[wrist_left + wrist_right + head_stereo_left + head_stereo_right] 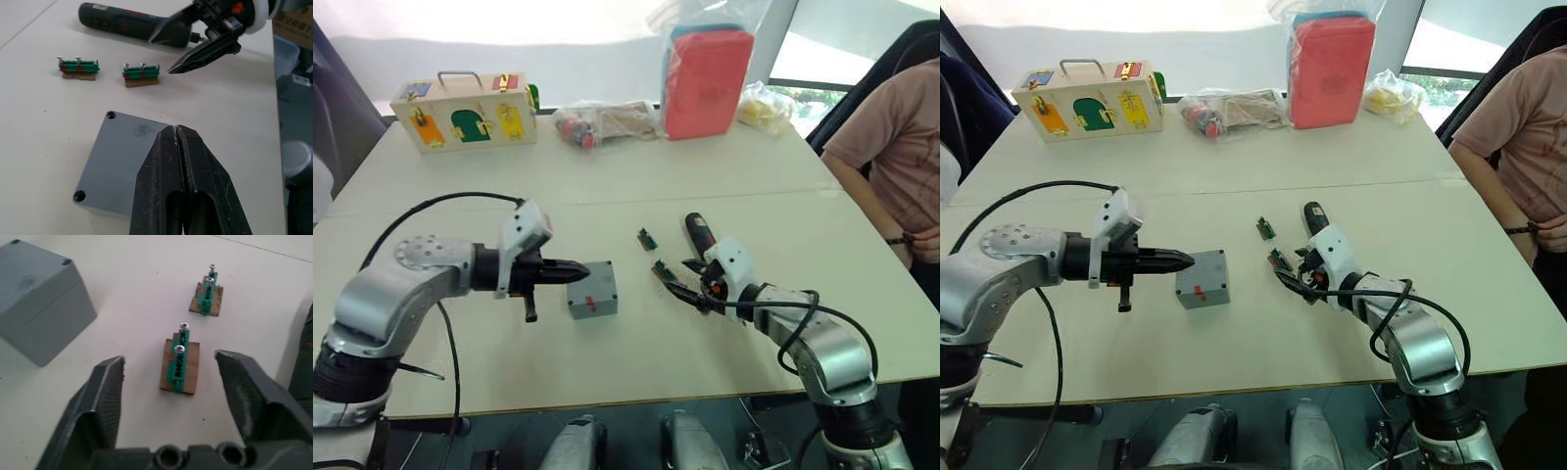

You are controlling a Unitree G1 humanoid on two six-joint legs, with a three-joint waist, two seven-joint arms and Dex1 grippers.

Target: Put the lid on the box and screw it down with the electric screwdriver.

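While the lid (pixel 128 166) caps the box (pixel 592 291), bare table (pixel 636 352) surrounds it.

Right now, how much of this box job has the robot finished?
The lid already sits on the box. In hand, nothing: the left gripper, fingers shut, hovers over the lid, and the right gripper, fingers open, is by a green connector piece. Still left is all the screwing: the electric screwdriver lies untouched on the table.

Silver arms, white wrist housings, black cables, black two-fingered tools
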